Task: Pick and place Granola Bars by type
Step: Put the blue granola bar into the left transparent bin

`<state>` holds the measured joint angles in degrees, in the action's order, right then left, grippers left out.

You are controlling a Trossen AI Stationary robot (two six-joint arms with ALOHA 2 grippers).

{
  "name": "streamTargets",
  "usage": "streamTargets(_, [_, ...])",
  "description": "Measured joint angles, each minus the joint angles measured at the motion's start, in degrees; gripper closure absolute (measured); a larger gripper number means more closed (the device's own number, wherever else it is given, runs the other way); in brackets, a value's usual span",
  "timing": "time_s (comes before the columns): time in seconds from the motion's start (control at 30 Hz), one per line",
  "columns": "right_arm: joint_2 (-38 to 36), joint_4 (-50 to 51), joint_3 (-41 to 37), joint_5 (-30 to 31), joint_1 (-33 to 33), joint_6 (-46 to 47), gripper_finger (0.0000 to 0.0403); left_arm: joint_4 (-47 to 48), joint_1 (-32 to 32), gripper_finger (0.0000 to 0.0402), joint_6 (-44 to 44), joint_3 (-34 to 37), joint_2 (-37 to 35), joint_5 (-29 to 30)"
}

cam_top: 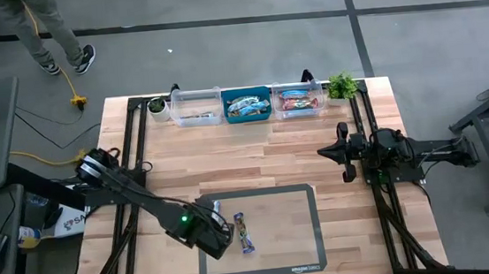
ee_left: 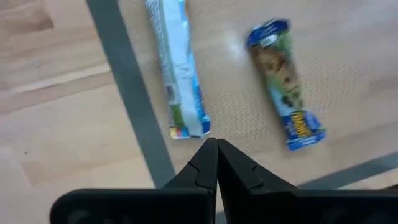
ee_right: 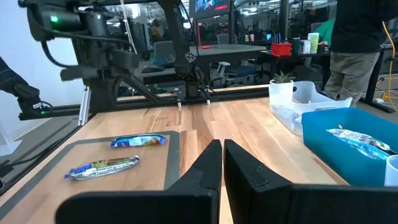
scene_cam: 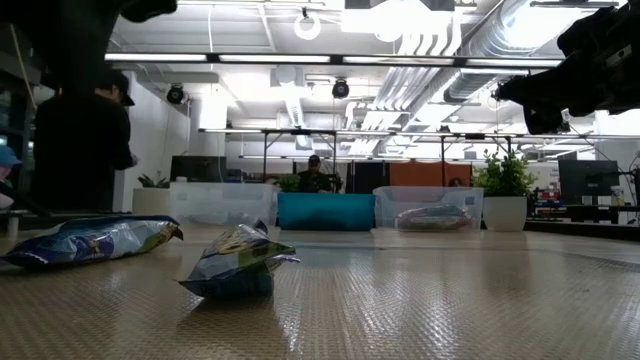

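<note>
Crinkled blue-green foil-wrapped granola bar (scene_cam: 240,263) sits closest in the low view, on the woven grey mat; a second blue foil bar (scene_cam: 92,240) lies just beyond it to one side. Right arm hangs high, well clear.

High view: both bars lie near the mat's left edge, pale-blue bar (cam_top: 217,214) beside the darker one (cam_top: 245,233). Left tool (cam_top: 228,231) hovers over them, arm reaching diagonally in from the worktop's left side. Right tool (cam_top: 326,152) is parked at mid-right, arm pulled back. Clear bin (cam_top: 196,107), blue bin (cam_top: 248,105) and second clear bin (cam_top: 299,99) line the far edge.

Left wrist view: left tool clenched, empty, tips just short of the pale bar's end (ee_left: 177,68).

Right wrist view: right tool clenched, empty, facing both bars from well away.

Handling guess: light, soft, slippery foil; pinch across the narrow middle, gently, not the crimped ends.
</note>
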<state>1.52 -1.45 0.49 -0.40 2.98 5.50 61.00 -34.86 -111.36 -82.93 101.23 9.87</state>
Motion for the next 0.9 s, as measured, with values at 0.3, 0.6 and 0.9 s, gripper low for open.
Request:
streamTargets(0.3, [0.0,0.0,0.0,0.0,0.0,0.0,0.0403,0.0,0.0,0.0298,-0.6,0.1,2.2,-0.6])
streamTargets(0.6, [0.0,0.0,0.0,0.0,0.0,0.0,0.0403,1.0,3.6,0.0216,0.5,0.1,3.3,-0.5])
streamTargets(0.9, [0.3,0.0,0.0,0.0,0.0,0.0,0.0403,0.0,8.0,0.0213,6.2,0.1,5.2,-2.8])
